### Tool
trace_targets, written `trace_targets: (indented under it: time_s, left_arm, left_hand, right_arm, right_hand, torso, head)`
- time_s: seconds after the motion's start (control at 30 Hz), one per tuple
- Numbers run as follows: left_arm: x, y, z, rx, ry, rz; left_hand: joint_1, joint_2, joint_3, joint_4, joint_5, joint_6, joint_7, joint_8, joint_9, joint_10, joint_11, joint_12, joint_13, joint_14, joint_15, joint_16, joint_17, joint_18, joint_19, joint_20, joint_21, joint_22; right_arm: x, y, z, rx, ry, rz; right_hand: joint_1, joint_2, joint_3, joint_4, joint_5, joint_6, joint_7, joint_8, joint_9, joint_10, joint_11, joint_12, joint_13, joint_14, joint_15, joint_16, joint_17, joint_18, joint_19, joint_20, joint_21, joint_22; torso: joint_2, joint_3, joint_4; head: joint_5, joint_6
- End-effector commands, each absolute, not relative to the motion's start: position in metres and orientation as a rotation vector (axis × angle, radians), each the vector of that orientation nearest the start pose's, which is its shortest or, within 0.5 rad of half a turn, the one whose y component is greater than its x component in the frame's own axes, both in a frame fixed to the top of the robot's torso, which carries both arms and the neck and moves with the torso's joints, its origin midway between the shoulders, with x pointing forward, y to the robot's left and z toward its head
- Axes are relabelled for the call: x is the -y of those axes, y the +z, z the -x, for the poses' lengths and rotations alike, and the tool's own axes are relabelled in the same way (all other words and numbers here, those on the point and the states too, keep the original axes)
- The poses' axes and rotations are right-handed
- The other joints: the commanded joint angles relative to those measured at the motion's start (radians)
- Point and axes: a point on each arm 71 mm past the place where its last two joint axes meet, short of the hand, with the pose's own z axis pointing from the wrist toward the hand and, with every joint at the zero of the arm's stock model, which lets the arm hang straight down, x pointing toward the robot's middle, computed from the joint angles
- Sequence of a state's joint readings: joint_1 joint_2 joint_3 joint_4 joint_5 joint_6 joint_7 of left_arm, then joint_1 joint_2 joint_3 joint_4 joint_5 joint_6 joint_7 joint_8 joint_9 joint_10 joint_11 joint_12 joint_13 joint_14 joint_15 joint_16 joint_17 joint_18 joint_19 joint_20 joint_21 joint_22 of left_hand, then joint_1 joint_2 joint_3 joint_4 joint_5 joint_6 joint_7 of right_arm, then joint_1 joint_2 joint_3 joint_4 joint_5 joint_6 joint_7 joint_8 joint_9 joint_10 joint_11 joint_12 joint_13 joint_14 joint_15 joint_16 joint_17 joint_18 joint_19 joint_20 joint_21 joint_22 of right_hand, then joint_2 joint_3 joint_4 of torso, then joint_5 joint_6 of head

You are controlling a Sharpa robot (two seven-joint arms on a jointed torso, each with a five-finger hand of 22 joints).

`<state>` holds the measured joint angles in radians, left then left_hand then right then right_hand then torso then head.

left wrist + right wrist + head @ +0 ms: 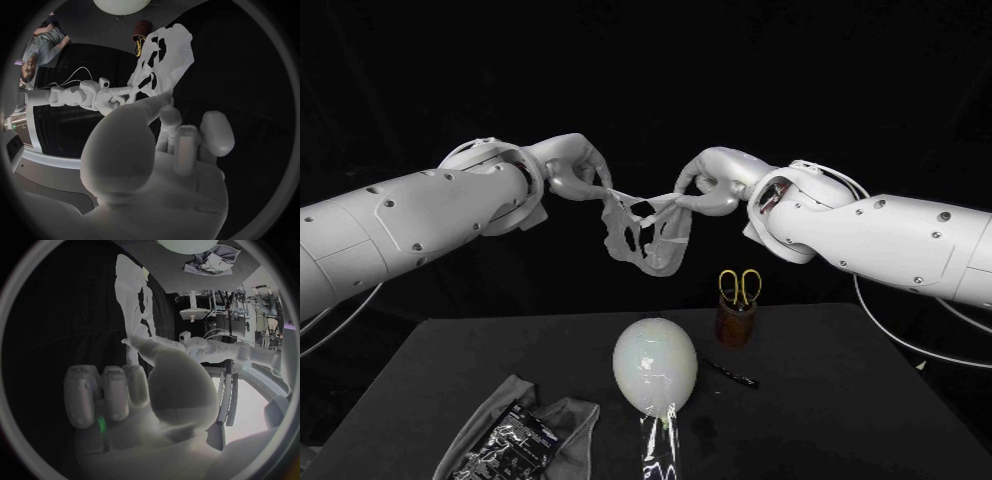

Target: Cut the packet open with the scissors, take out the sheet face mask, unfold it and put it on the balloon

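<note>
Currently the sheet face mask (643, 238) is hanging in mid-air as a pale, limp, partly opened sheet, its cut-out holes showing, and it is drooping in a crumpled swag well above the balloon (656, 365) sitting on the black table (862, 400). The left hand (574, 172) is pinching one upper edge between thumb and fingertip. The right hand (708, 188) is pinching the opposite edge likewise, and the other fingers of both hands are curling toward the palms, clear of the sheet.
</note>
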<state>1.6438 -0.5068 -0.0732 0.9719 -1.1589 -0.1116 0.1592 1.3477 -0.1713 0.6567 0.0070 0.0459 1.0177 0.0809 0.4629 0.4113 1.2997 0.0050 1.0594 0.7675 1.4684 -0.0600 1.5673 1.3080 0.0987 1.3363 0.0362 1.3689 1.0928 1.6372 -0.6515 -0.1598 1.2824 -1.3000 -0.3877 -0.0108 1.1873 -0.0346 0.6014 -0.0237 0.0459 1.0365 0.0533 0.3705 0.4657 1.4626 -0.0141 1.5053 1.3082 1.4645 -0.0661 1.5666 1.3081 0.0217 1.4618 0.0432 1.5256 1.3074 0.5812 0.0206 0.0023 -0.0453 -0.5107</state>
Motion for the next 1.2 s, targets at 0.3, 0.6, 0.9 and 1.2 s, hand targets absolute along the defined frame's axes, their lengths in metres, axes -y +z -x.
trace_targets:
  time_s: [0.3,0.6,0.9,1.2]
  left_arm:
    - [-0.174,0.0331,-0.6061,-1.434,-0.755,-0.187]
    - [-0.1753,0.0331,-0.6067,-1.434,-0.752,-0.185]
    - [-0.1758,0.0327,-0.6067,-1.434,-0.752,-0.185]
    - [-0.1767,0.0319,-0.6067,-1.435,-0.753,-0.185]
  left_hand:
    - [0.008,0.005,0.008,-0.001,0.003,0.006,-0.002,0.006,0.054,0.013,-0.009,-0.002,0.001,0.102,-0.003,0.004,0.263,-0.006,0.003,0.001,0.005,0.001]
    - [0.008,0.005,0.008,-0.001,0.003,0.006,-0.002,0.006,0.054,0.013,-0.009,-0.002,0.001,0.102,-0.003,0.004,0.263,-0.006,0.003,0.001,0.005,0.001]
    - [0.007,0.004,0.011,-0.002,0.003,0.005,-0.001,0.006,0.054,0.012,-0.009,-0.003,-0.001,0.102,-0.003,0.004,0.263,-0.006,0.002,0.001,0.005,0.0]
    - [0.007,0.004,0.011,-0.002,0.003,0.005,-0.001,0.006,0.054,0.012,-0.009,-0.003,-0.001,0.102,-0.003,0.004,0.263,-0.006,0.002,0.001,0.005,0.0]
  right_arm:
    - [0.1712,0.0031,-0.5609,-1.305,0.639,0.205]
    - [0.1696,0.0022,-0.559,-1.319,0.661,0.183]
    - [0.168,0.0017,-0.5585,-1.326,0.668,0.177]
    - [0.1635,0.001,-0.556,-1.333,0.689,0.175]
  right_hand:
    - [0.011,-0.002,-0.001,0.008,0.003,0.007,0.001,0.064,0.104,0.084,-0.004,0.005,0.221,0.106,-0.006,0.004,0.263,-0.011,0.085,-0.001,0.004,0.25]
    - [0.011,-0.002,-0.001,0.009,0.003,0.007,0.001,0.064,0.104,0.084,-0.004,0.004,0.221,0.106,-0.006,0.004,0.263,-0.012,0.085,-0.001,0.005,0.25]
    - [0.011,-0.002,-0.001,0.009,0.003,0.007,0.001,0.064,0.104,0.084,-0.004,0.004,0.221,0.106,-0.006,0.004,0.263,-0.012,0.085,-0.001,0.005,0.25]
    - [0.012,-0.002,0.0,0.01,0.003,0.007,0.001,0.064,0.104,0.084,-0.004,0.004,0.221,0.106,-0.006,0.004,0.263,-0.011,0.084,-0.001,0.003,0.25]
  torso:
    - [0.001,0.0003,0.0004]
    - [0.0,-0.0001,0.0002]
    - [0.0,0.0,0.0006]
    - [0.0,-0.0001,-0.0002]
  head:
    - [-0.002,-0.002]
    - [0.0,-0.007]
    - [0.0,-0.006]
    - [0.003,-0.011]
